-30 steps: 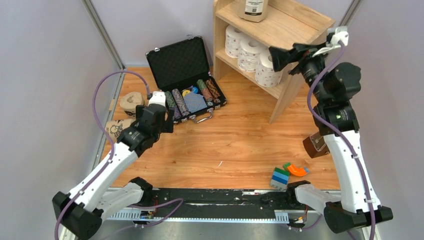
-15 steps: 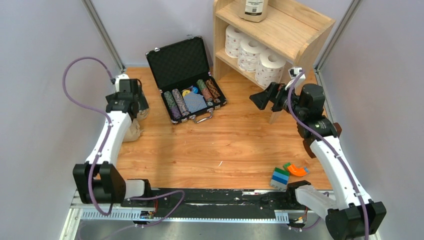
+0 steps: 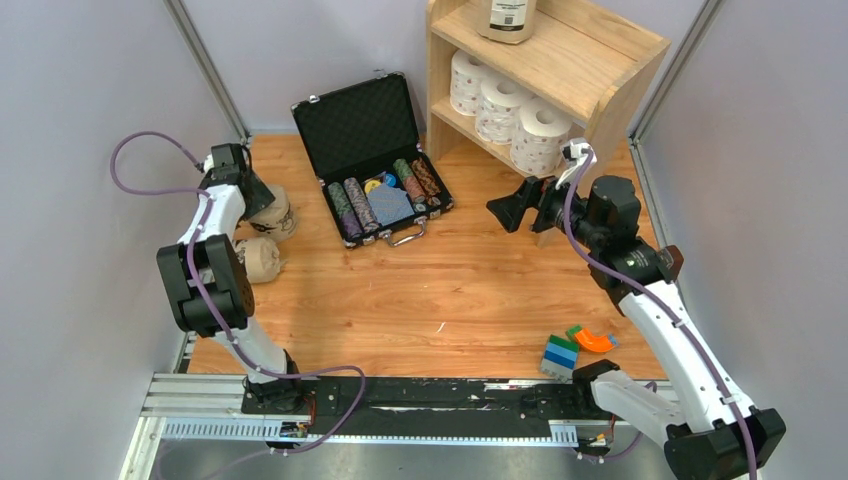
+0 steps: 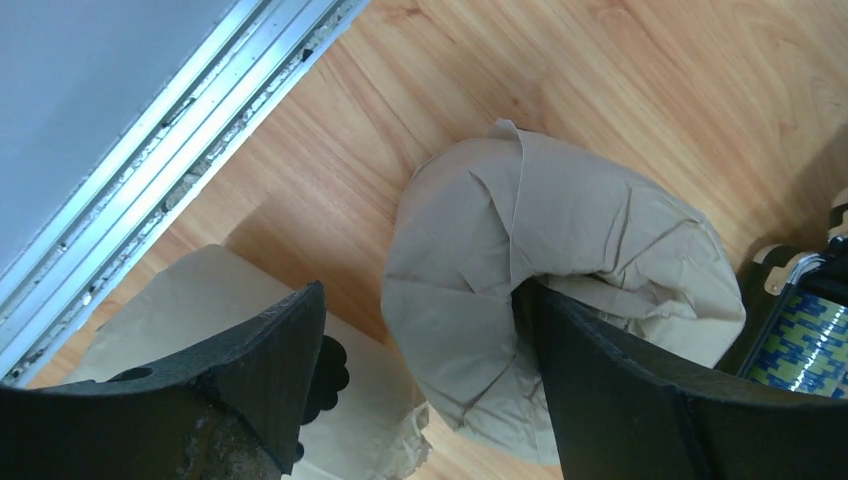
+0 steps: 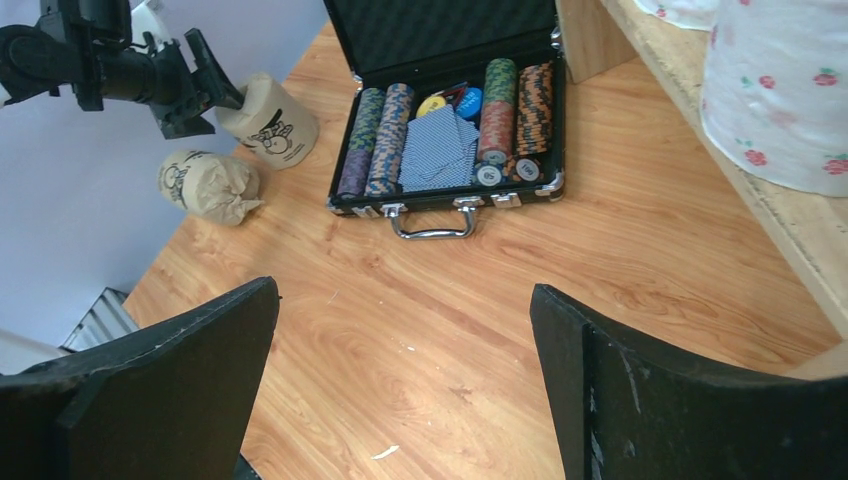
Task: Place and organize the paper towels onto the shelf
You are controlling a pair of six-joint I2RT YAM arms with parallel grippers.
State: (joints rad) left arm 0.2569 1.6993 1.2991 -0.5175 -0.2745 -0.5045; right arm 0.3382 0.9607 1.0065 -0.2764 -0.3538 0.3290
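Over at the far left corner of the table [image 3: 470,290], the left gripper [image 3: 252,192] is seen tipped down onto a tan roll [image 3: 276,213] that's standing upright, with black cartoon print on its side. From the left wrist camera the jaws are seen spread apart, not clamped on anything. One finger [image 4: 620,390] is pressed against the crumpled, folded end of the wrapper, while the other is kept clear of the roll, so the roll is only partly straddled. A second tan roll [image 3: 255,258] is found lying on its side just beside the first, a bit nearer the arm bases and apart from the gripper. At the far right corner the shelf [image 3: 610,70] is parked, and three white rolls [image 3: 500,105] with pinkish dots are lined up in a row on its inner board, each touching the next. A tan paper package is stood on the flat top. The right gripper [image 3: 508,208] is held above the table just in front of the shelf, jaws wide open with nothing between them, and is pointed toward the black case [image 3: 365,125]. That case is left open between the tan rolls and the shelf, with rows of poker chips [image 3: 385,195] laid inside. Some coloured blocks [image 3: 560,355] are spotted near the right arm's base.
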